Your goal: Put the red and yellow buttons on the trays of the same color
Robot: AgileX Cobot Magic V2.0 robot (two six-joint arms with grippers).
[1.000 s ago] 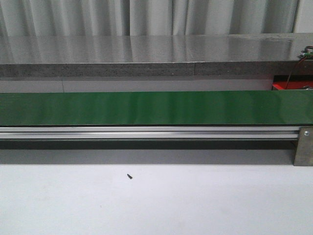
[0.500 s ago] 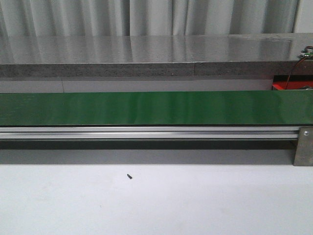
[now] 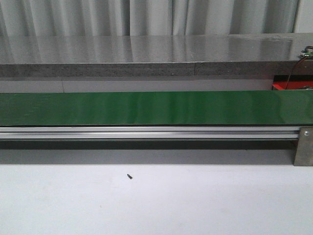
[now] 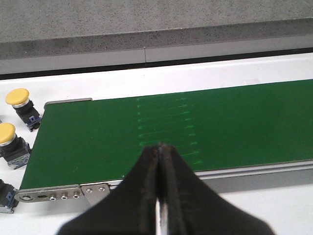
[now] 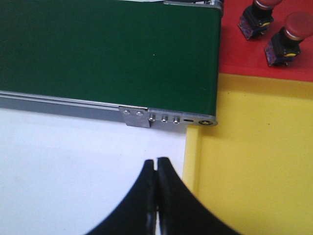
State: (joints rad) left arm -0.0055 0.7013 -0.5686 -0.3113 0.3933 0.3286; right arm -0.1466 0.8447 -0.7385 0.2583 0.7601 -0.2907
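We are seeing both claws pressed together, holding nothing: left gripper (image 4: 160,147) over the green belt (image 4: 161,132), right gripper (image 5: 156,164) beside the yellow tray (image 5: 259,161). Risk: closed jaws would knock a button instead of grasping it. Yellow buttons (image 4: 17,96) are sitting off the belt end, well apart from the left claw; red buttons (image 5: 297,24) are resting on the red tray (image 5: 234,54).

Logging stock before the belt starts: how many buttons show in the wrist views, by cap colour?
Yellow buttons: 2, beside the belt's end.
Red buttons: 2, on the red tray.
Cap hidden: 1, cut off by the frame edge.
Total: 5
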